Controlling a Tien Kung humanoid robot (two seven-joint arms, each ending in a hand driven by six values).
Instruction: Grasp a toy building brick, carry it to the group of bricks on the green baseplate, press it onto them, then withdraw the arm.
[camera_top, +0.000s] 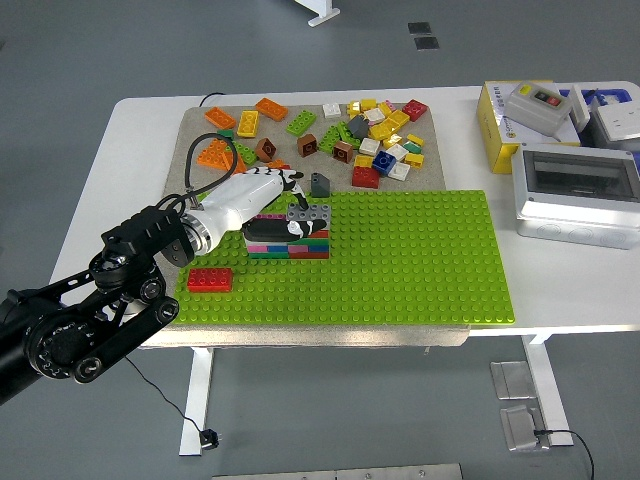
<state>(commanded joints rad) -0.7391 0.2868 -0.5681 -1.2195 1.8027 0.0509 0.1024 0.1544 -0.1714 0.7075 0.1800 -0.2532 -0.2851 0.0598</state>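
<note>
With the grey brick (308, 212) seated on the stacked bricks (290, 241) on the green baseplate (420, 260), I judge placing done. My left hand (262, 207) rests on the stack, fingers (300, 229) loosely curled, grip unclear; withdrawal remains.

No readable text, label, brand or number anywhere. Yellow box (497, 130) at the table's far right carries print too small to make out; grey enclosure (576, 193) beside it and the white device (617, 118) behind show no legible marking.
</note>
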